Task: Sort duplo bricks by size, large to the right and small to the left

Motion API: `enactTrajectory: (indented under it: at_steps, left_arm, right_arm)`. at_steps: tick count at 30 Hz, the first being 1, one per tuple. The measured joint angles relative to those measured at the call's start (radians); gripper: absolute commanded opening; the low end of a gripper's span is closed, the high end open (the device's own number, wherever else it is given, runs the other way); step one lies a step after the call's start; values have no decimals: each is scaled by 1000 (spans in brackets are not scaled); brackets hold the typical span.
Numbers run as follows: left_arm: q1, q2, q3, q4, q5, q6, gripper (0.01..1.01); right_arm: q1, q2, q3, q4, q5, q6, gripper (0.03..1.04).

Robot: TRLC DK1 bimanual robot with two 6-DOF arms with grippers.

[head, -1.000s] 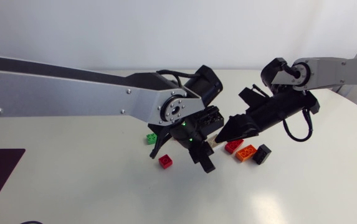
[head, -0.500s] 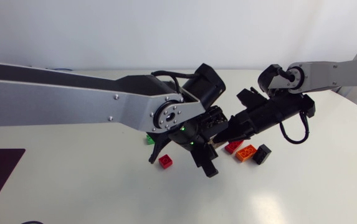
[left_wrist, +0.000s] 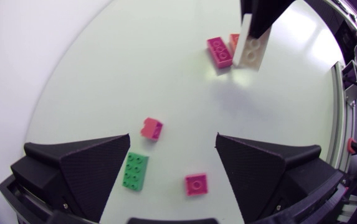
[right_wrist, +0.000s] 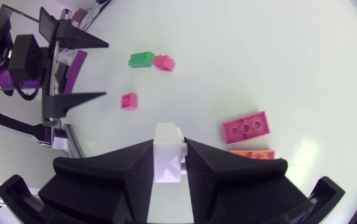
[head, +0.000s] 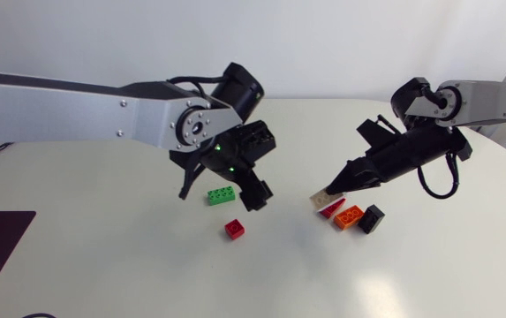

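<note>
The right arm (head: pixel 491 93) comes in from the right side. The right jaws are pinching a cream brick (head: pixel 322 194) from two sides, its studded end sticking out past the tips. It seems to be lifted well off the tabletop (head: pixel 102 265), though the head view does not show this clearly. The cream brick hangs just beside a long red brick (head: pixel 332 208) that lies flat. An orange brick (head: pixel 350 216) lies against the red one, with a black brick (head: pixel 372 218) close on its far side. The left arm (head: pixel 76 106) reaches in from the left, and the left jaws are spread wide with nothing between them, hanging over a green brick (head: pixel 221 196). In the left wrist view the green brick lies under the jaws, nearer one finger. A small pinkish-red brick (left_wrist: pixel 152 129) sits just ahead of it and a small red brick (head: pixel 234 229) lies near it between the fingers. These three lie toward the middle of the tabletop, well apart from the red, orange and black group on the right.
</note>
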Motion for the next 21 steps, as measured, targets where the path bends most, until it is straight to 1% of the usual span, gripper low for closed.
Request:
enactTrajectory:
  at_steps: [3, 6, 9, 13, 17, 21]
  left_arm:
    - [77, 31, 0, 0, -8, 47, 980]
    - [128, 73, 0, 0, -15, 85, 972]
    - [155, 112, 0, 0, -16, 122, 972]
    - [170, 151, 0, -1, -23, 161, 969]
    - [177, 179, 0, 0, -23, 193, 956]
    - [183, 205, 2, -5, -23, 217, 954]
  right_arm:
    - [-14, -2, -7, 76, 117, 0, 211]
    - [-25, -2, -8, 129, 219, 1, 213]
    - [-30, -2, -22, 207, 338, 1, 213]
    - [-34, -2, -42, 273, 471, 0, 215]
    - [-53, 5, -45, 302, 539, -4, 216]
    - [-64, 26, -45, 312, 569, -19, 218]
